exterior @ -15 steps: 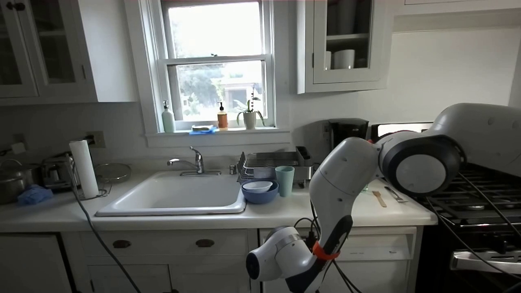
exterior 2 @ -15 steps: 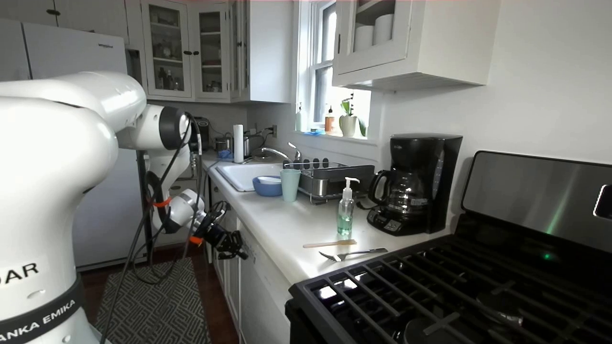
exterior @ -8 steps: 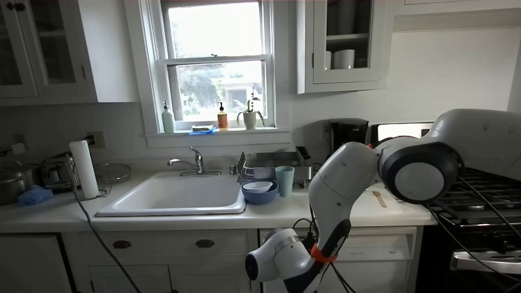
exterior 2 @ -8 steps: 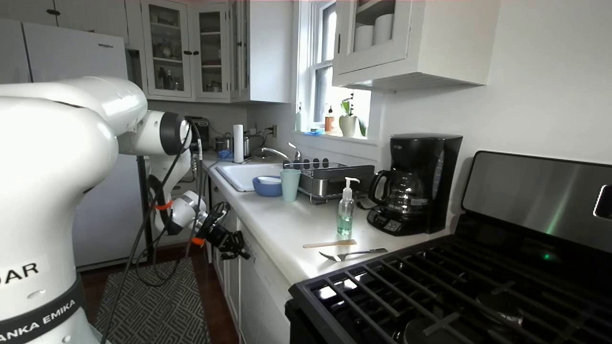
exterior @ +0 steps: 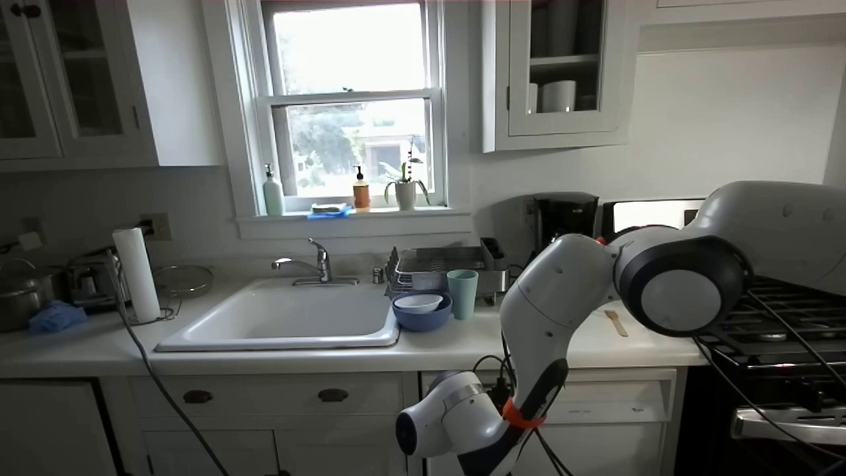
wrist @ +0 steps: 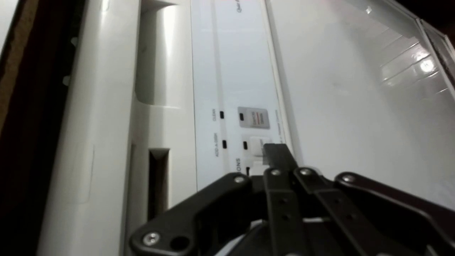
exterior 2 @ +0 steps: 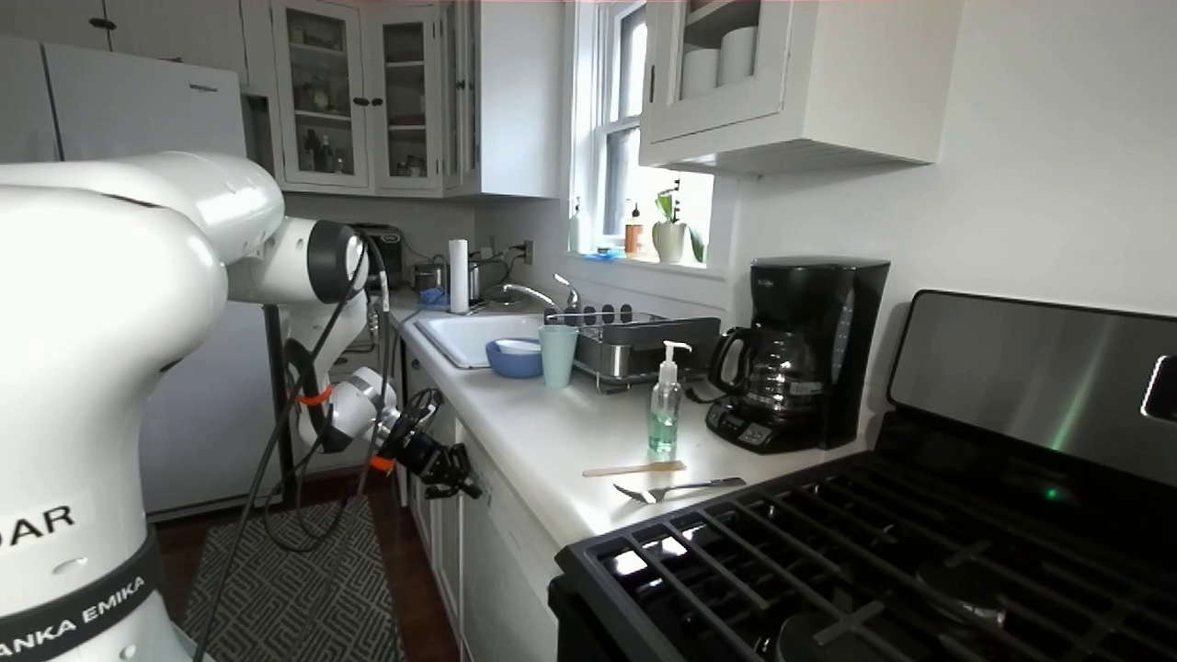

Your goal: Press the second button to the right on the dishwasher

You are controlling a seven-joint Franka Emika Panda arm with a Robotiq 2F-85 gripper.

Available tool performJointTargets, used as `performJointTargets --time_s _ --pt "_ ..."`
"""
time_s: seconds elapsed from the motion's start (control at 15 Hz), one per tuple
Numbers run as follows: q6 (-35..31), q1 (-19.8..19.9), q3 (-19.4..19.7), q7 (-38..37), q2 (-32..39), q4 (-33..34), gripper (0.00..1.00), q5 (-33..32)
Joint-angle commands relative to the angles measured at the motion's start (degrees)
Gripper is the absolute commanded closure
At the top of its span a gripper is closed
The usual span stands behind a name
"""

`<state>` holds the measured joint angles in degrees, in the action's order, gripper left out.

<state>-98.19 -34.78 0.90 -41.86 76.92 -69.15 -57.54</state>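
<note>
In the wrist view, the end effector (wrist: 280, 156) is pressing its two fingers together. Their tips are partly covering a white button (wrist: 255, 146); whether they are touching it is not showing clearly. Just beside that, a grey button (wrist: 253, 118) is sitting on the control strip (wrist: 236, 64) of the dishwasher (wrist: 337, 106).

In an exterior view, a black stove (exterior 2: 828, 552) is filling the near right corner, and the dishwasher is standing just beside it, under the worktop (exterior 2: 524, 414). A metal utensil (exterior 2: 690, 485) and a wooden utensil (exterior 2: 634, 470) are lying on top, near a pump bottle (exterior 2: 664, 414). A black coffee maker (exterior 2: 800, 354) is standing towards the wall. Farther off, a green cup (exterior 2: 557, 357) is standing just beside a blue bowl (exterior 2: 515, 364), which is holding a white bowl (exterior 2: 518, 346).
</note>
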Motion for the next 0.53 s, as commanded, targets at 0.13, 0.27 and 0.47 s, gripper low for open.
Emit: performJointTargets --time_s 0.13,0.27,0.47 --pt "1.3 -0.8 0.7 1.4 2.4 3.6 1.00 -1.4" --pt "1.6 -0.8 1.0 1.3 2.5 3.8 1.00 -1.4" --pt "1.8 -0.9 1.2 1.1 1.9 3.4 1.00 -1.5"
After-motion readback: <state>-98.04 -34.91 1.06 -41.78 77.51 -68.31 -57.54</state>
